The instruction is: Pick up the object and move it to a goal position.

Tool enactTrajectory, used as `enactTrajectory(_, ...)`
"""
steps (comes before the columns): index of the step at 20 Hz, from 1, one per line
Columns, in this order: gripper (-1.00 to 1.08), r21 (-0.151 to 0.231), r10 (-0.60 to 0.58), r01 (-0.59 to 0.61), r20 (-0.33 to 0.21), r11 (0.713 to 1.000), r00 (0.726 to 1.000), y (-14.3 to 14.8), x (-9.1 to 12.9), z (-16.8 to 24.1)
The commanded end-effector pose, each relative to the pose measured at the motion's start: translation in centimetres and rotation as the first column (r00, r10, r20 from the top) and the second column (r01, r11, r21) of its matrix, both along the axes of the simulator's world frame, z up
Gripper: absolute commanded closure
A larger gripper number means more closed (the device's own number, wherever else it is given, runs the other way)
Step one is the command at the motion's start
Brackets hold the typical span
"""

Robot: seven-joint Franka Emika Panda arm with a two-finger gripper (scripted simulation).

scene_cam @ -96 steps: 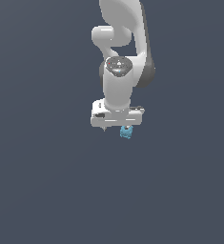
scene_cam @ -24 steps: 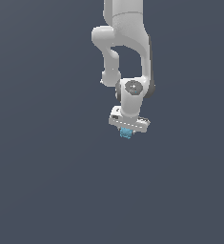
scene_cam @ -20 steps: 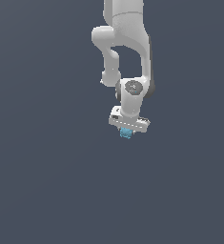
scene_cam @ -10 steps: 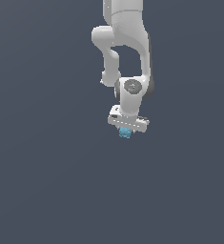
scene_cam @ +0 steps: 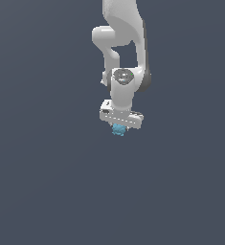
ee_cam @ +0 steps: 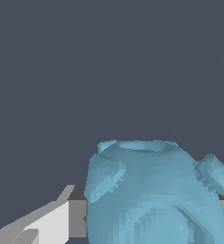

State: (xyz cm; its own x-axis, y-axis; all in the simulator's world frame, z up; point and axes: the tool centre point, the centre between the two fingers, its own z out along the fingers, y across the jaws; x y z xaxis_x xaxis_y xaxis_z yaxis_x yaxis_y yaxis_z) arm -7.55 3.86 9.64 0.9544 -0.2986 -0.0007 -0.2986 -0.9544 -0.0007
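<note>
The object [scene_cam: 118, 129] is a small light-blue lumpy blob, peeking out just under the white hand of my arm in the exterior view. My gripper [scene_cam: 119, 128] is shut on it and points down. In the wrist view the object [ee_cam: 154, 195] fills the near field, bumpy protrusions sticking out on both sides. One white and grey finger [ee_cam: 61, 219] presses against its side; the other finger is mostly hidden behind the blob. No goal marker shows in either view.
The white arm [scene_cam: 125, 57] hangs down from the top of the exterior view. A plain dark grey-blue floor [scene_cam: 47, 182] lies all around and beneath, with no other objects showing.
Since the earliest frame the arm has swung and the hand has shifted slightly with the object in it. Over the last second the hand and object have moved left and a little up in the exterior view.
</note>
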Motion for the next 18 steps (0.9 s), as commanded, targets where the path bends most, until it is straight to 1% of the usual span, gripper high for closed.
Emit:
enactTrajectory(1,1.08,0.0,0.0,0.0,0.001,1.0,1.0,-1.6,0.5,2.0)
enactTrajectory(18,1.08,0.001,-0.001,0.001,0.001,1.0,1.0,-14.4,4.5,17.9)
